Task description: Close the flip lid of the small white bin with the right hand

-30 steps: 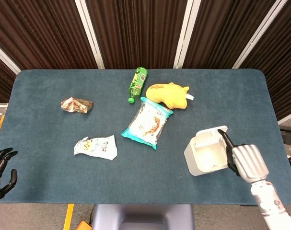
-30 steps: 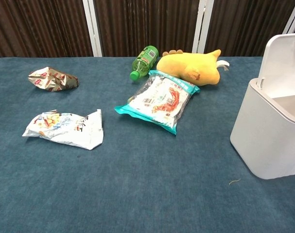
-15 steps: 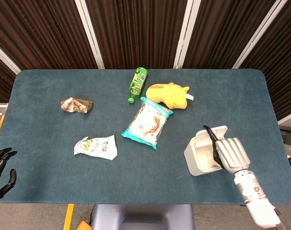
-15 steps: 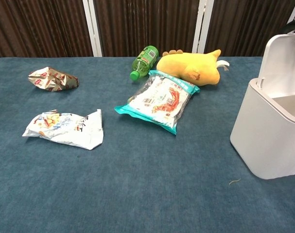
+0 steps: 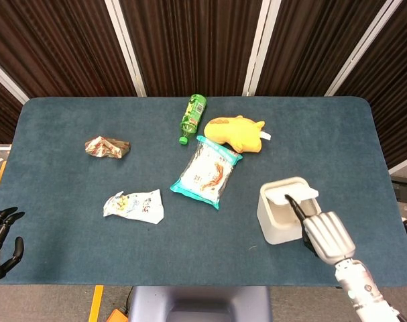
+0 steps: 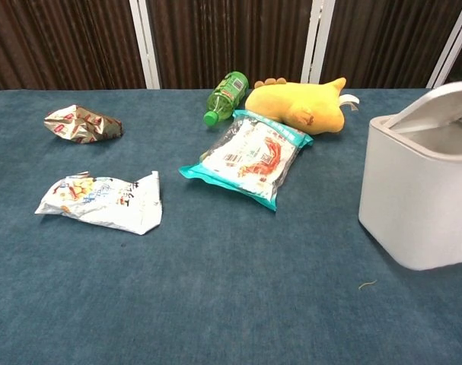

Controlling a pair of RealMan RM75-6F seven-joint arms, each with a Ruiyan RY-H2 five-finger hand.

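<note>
The small white bin [image 5: 271,220] stands near the table's front right. Its flip lid [image 5: 294,192] is tipped down almost flat over the opening. In the chest view the lid [image 6: 432,103] still slopes up toward the right, leaving a gap above the bin [image 6: 409,198]. My right hand [image 5: 326,235] is just front-right of the bin, back facing up, with a dark finger [image 5: 292,202] stretched onto the lid and nothing held. The chest view shows only a bit of this hand's dark fingers at the right edge. My left hand [image 5: 2,231] hangs off the table's front left corner, fingers apart and holding nothing.
A green bottle [image 5: 192,118] and a yellow plush toy [image 5: 235,132] lie at the back middle, with a teal snack bag [image 5: 207,172] in front of them. A crumpled wrapper [image 5: 106,146] and a white chip bag [image 5: 134,204] lie to the left.
The lid has swung from upright down to almost flat. My right hand moved toward the front edge with its finger following the lid down. The left hand stayed still.
</note>
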